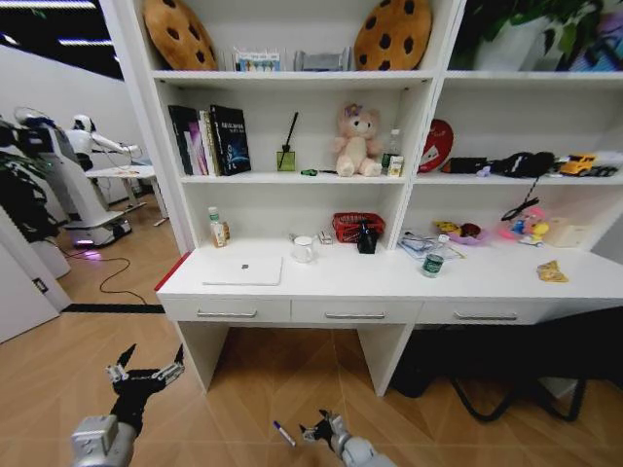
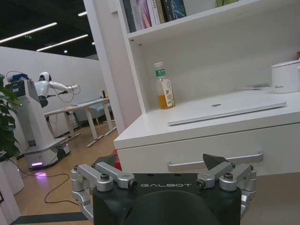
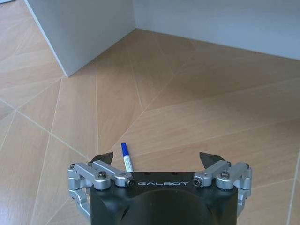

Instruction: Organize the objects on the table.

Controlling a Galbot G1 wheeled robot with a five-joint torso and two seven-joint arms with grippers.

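White table [image 1: 389, 277], silver laptop [image 1: 243, 271], green-labelled clear bottle [image 1: 433, 257], yellow snack packet [image 1: 552, 272], blue-capped white pen [image 3: 126, 158].

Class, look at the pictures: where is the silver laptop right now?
The silver laptop lies closed and flat on the left part of the white desk, between the juice bottle and the white mug.

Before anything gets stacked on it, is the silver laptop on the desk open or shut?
Shut. The laptop lies flat on the desk with its lid down, logo facing up, a thin closed slab in the left wrist view.
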